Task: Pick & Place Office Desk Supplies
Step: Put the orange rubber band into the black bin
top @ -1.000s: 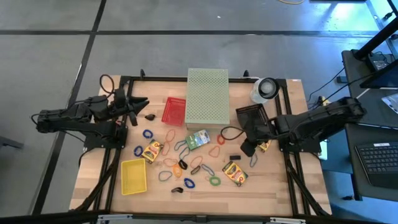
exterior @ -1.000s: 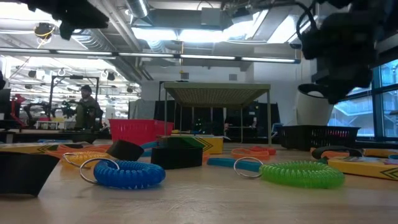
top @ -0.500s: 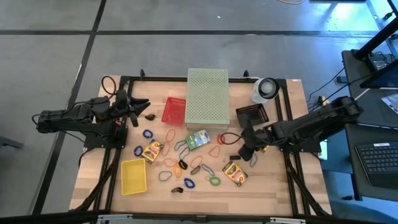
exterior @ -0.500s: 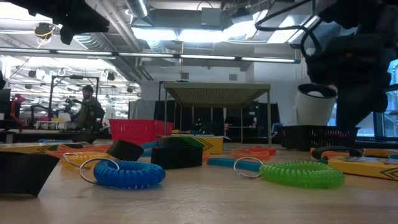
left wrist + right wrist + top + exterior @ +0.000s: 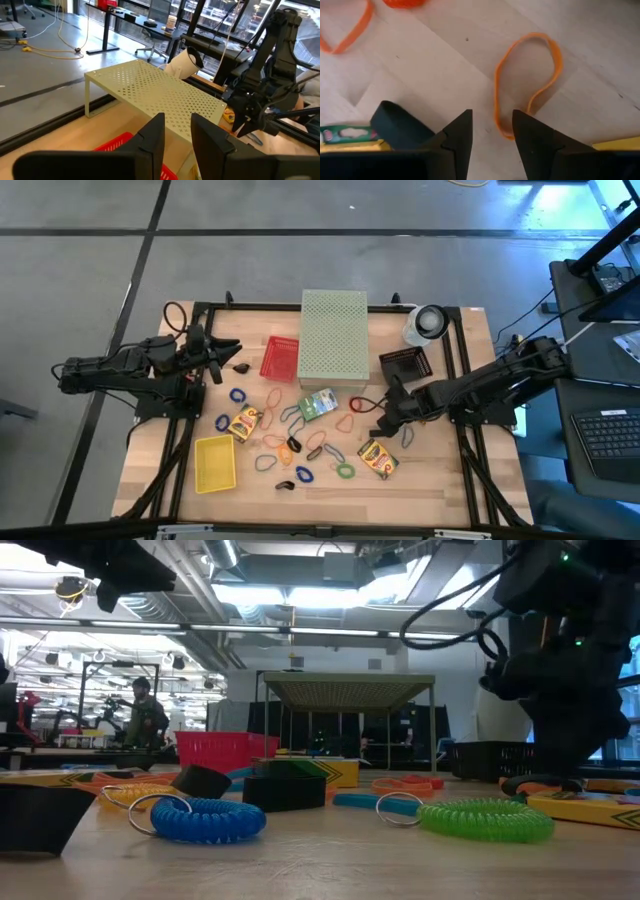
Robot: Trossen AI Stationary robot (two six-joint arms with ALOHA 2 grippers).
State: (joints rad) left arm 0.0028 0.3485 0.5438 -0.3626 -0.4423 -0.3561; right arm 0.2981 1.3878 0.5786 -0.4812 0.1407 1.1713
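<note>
A robotics lab or workshop: exposed silver ceiling ducts (image 5: 160,605), long fluorescent ceiling lights (image 5: 330,585), cluttered workbenches behind (a person (image 5: 145,715) stands there), grey concrete floor (image 5: 300,250).

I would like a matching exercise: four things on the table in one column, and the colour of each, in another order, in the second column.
Things:
1. tray
2. basket
3. perforated box
4. bin

Colours:
A. black
B. yellow
C. pale green
D. red

Pairs: 1-B, 2-D, 3-C, 4-A
</note>
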